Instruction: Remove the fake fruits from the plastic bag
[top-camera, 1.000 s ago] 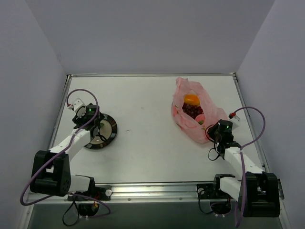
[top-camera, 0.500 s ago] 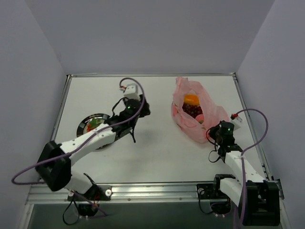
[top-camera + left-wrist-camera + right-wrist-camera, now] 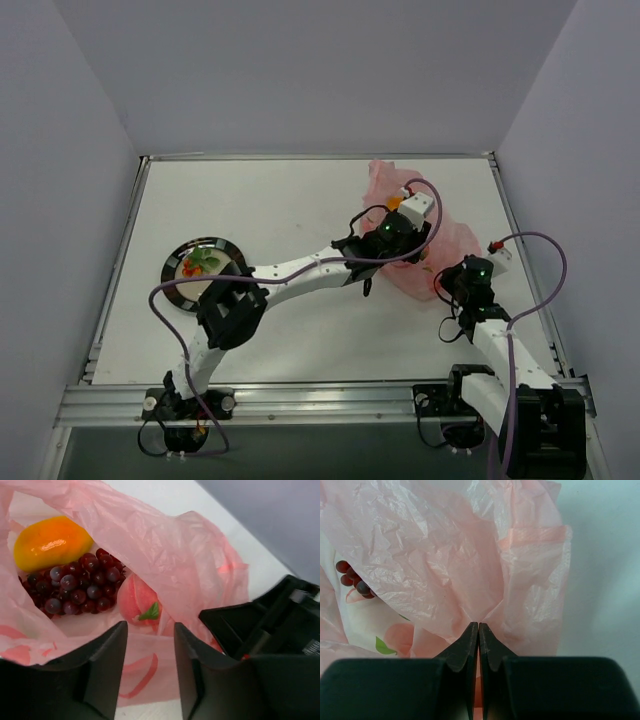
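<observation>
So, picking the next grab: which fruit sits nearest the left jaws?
The pink peach, right ahead of them; the grapes and orange fruit lie farther back.

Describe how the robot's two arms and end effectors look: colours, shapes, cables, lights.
The left arm and the right arm both have white tubular links with black joints. A purple cable loops loosely along each arm. A small green light glows on each black wrist. The left end effector and the right end effector each have two matte black fingers that taper towards the tips.

Crinkly translucent pink plastic bag (image 3: 190, 555), mouth open, on white counter (image 3: 290, 210); inside: glossy yellow-orange oval fruit (image 3: 50, 541), dark-red grape cluster (image 3: 75, 585), pink peach (image 3: 137, 602).
</observation>
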Available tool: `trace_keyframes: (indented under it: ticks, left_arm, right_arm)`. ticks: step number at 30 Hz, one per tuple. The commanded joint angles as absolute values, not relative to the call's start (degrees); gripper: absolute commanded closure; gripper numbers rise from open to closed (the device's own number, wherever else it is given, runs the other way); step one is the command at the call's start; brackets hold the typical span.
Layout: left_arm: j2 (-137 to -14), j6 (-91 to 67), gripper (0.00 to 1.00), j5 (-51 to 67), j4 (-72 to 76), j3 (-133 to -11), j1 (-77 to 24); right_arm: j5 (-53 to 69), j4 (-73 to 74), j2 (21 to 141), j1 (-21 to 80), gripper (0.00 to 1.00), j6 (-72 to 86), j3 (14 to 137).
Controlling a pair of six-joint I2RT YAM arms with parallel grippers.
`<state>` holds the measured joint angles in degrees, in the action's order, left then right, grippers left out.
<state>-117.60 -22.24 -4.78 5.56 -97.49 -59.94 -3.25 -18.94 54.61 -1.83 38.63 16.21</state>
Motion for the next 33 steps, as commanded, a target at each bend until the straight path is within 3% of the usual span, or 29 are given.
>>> trace_keyframes:
  ticks: [1, 5, 13, 21, 28, 33]
  left_arm:
    - [-121.79, -17.58, 0.64, -4.03, 0.64, -107.80, -59.41]
    - [-127.34, -16.44, 0.68, -5.44, -4.04, -114.33, -59.33]
    - [-136.40, -14.41, 0.66, -4.92, -10.63, -124.97, -59.50]
    - [-140.71, -13.71, 0.40, -1.59, -12.30, -129.72, -59.50]
    - [-142.29, -14.15, 0.26, -0.61, -11.07, -130.86, -59.59]
    - [-147.47, -13.89, 0.25, -0.62, -13.36, -137.10, -59.15]
  right_arm:
    - [-6.06, -18.19, 52.03, -2.28, 1.00, 40.25, 15.47]
    - [-5.98, -18.11, 51.68, -2.46, 1.00, 40.34, 15.38]
    - [-5.01, -18.54, 52.47, -2.55, 1.00, 39.73, 15.47]
    - [-4.31, -18.98, 52.56, -2.64, 1.00, 39.38, 15.38]
    - [-2.99, -20.13, 54.23, -2.64, 1.00, 38.94, 15.64]
    - [-2.29, -20.57, 53.96, -2.64, 1.00, 38.76, 15.38]
